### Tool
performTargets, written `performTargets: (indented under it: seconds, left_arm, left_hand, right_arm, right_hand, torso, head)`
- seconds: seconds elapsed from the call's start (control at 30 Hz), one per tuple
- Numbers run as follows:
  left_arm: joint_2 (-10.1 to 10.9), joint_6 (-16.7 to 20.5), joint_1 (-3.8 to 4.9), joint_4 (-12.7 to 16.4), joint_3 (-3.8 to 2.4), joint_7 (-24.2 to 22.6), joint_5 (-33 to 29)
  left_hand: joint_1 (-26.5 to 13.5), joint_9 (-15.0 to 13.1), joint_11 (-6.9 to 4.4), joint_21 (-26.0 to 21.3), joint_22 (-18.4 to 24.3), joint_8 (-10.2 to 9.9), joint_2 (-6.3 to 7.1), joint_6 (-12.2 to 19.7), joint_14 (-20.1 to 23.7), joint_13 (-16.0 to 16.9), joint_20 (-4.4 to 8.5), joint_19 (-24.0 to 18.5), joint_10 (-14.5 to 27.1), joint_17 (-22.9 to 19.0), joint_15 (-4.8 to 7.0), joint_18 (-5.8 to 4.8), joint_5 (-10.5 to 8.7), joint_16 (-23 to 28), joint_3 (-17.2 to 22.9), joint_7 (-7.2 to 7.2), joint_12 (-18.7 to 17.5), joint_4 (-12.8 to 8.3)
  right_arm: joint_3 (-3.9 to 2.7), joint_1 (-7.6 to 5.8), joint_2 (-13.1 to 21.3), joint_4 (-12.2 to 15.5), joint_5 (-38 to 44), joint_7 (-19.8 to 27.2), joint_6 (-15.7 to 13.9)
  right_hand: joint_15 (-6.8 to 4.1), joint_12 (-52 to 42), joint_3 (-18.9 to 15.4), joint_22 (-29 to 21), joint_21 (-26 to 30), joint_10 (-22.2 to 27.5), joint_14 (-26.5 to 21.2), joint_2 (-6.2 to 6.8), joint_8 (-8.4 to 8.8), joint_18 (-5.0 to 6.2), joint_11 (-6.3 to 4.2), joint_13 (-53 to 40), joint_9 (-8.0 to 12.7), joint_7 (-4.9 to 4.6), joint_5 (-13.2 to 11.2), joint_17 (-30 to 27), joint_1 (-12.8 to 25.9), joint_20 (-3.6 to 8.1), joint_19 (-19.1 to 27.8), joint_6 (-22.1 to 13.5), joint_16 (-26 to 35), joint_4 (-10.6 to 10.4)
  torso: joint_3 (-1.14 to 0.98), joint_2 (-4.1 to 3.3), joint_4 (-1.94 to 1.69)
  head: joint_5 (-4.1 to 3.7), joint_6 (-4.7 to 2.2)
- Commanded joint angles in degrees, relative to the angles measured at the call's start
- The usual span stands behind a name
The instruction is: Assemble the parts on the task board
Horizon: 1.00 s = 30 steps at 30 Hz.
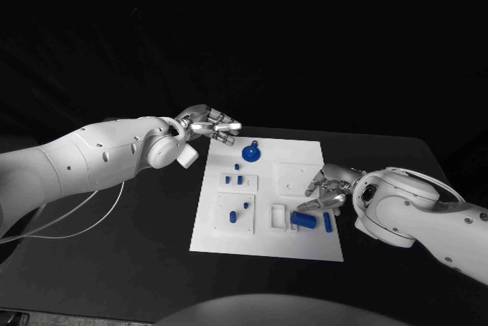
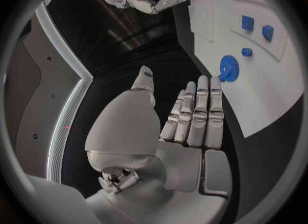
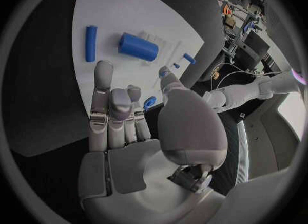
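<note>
The white task board point(image 1: 295, 153) lies mid-table. A blue round part with a knob point(image 1: 250, 154) sits near its far edge, and small blue parts point(image 1: 237, 178) stand in the raised plates on its left half. A blue cylinder point(image 1: 303, 218) and a blue rod point(image 1: 327, 221) lie at the near right. My left hand point(image 1: 209, 125) hovers at the board's far left corner, fingers spread, holding nothing. My right hand point(image 1: 331, 185) hangs over the board's right side just beyond the cylinder point(image 3: 138, 47) and rod point(image 3: 91, 43), fingers apart and empty.
Black table point(image 1: 122, 234) surrounds the board on all sides. A white cable point(image 1: 71, 213) loops under my left arm. In the left wrist view the round part point(image 2: 228, 68) lies on the board beyond my straight fingers point(image 2: 199, 111).
</note>
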State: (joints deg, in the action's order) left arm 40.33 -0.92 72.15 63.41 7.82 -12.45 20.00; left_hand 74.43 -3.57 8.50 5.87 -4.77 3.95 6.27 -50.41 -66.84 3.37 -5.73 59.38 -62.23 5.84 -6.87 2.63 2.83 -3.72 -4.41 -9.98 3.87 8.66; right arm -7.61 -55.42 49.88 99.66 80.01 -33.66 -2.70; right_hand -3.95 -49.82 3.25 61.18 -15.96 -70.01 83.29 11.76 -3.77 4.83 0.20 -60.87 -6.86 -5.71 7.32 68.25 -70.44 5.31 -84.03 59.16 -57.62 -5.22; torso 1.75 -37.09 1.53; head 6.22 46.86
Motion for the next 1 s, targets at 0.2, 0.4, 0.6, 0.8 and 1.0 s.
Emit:
performTargets:
  seconds: [0.2, 0.4, 0.6, 0.8, 1.0]
  left_arm:
    - [-0.05, -1.47, -0.02, -0.07, 0.0, -0.28, 0.02]
    - [-0.11, -1.77, -0.05, -0.11, 0.02, -0.33, 0.02]
    - [-0.08, -2.1, -0.07, -0.06, 0.03, -0.4, 0.02]
    - [-0.01, -2.48, -0.08, 0.05, 0.04, -0.42, -0.28]
    - [0.04, -2.74, -0.08, 0.06, 0.04, -0.3, -0.65]
  left_hand:
    - [-0.01, 0.06, -0.09, -0.15, 0.05, -0.29, -0.68, 0.72, 0.24, 0.06, -0.23, 0.27, 0.49, 0.05, -0.11, 0.12, -0.05, 0.11, -0.05, -0.01, -0.19, -0.6]
    - [-0.01, 0.06, -0.09, -0.15, 0.05, -0.29, -0.68, 0.72, 0.24, 0.06, -0.23, 0.27, 0.49, 0.05, -0.11, 0.12, -0.05, 0.11, -0.05, -0.01, -0.19, -0.6]
    - [-0.01, 0.06, -0.09, -0.15, 0.05, -0.29, -0.68, 0.72, 0.24, 0.06, -0.23, 0.27, 0.49, 0.05, -0.11, 0.12, -0.05, 0.11, -0.05, -0.01, -0.19, -0.6]
    - [-0.01, 0.06, -0.09, -0.15, 0.05, -0.29, -0.68, 0.72, 0.24, 0.06, -0.23, 0.27, 0.49, 0.05, -0.11, 0.12, -0.05, 0.11, -0.05, -0.01, -0.19, -0.6]
    - [-0.12, 0.05, -0.06, -0.18, 0.08, -0.26, -0.64, 0.54, 0.3, 0.06, -0.25, 0.27, 0.59, -0.01, -0.14, 0.13, -0.05, 0.11, -0.08, 0.0, -0.21, -0.54]
  right_arm:
    - [0.05, 0.05, 0.17, 0.44, 5.44, 4.13, 12.38]
    - [0.68, 0.07, -0.27, 0.29, 8.31, 4.05, 14.35]
    - [1.38, 0.08, -1.27, -0.41, 11.58, 3.63, 14.78]
    - [1.95, 0.09, -2.46, -1.23, 14.05, 3.38, 13.09]
    - [2.42, 0.1, -3.05, -1.78, 14.28, 3.48, 12.69]
  right_hand:
    - [0.31, -0.33, -0.29, 0.8, 0.24, 0.66, -0.27, -0.68, 0.06, 0.41, -0.15, 0.02, -0.03, 0.16, 0.28, 0.38, -1.24, -0.4, -1.27, 0.62, -0.32, 1.2]
    - [0.24, -0.66, 0.46, 1.28, 0.23, 0.41, -0.15, -0.92, 0.12, 0.31, -0.31, 0.0, -0.25, 0.38, 0.4, 0.5, -0.96, -0.34, -1.39, 1.37, -0.54, 1.5]
    - [0.13, -2.5, 1.46, 2.17, -0.56, -0.71, 0.22, -0.97, 0.11, 0.11, -0.6, -1.34, -1.28, 0.76, 3.31, 1.51, -0.33, -0.2, -1.72, 2.69, -1.9, 1.52]
    - [0.06, -2.57, 5.4, 2.69, -0.6, -1.0, 0.42, -0.15, 0.12, 0.13, -0.66, -1.6, -2.29, 0.8, 0.65, 1.93, 0.45, -0.14, -1.9, 2.57, -2.09, 1.5]
    - [0.06, -2.49, 8.9, 2.82, -0.71, -1.06, 0.48, 0.34, 0.13, 0.08, -0.7, -1.6, -2.38, 0.84, -1.44, 2.07, 1.47, -0.13, -1.93, 2.78, -2.07, 2.62]
  torso:
    - [0.05, 0.05, -0.04]
    - [0.07, 0.04, -0.1]
    - [0.04, 0.0, -0.11]
    - [0.01, -0.05, -0.15]
    - [0.06, 0.02, -0.09]
  head:
    - [-0.05, 0.12]
    - [-0.05, 0.15]
    - [0.0, 0.23]
    - [0.19, 0.23]
    - [0.24, 0.38]
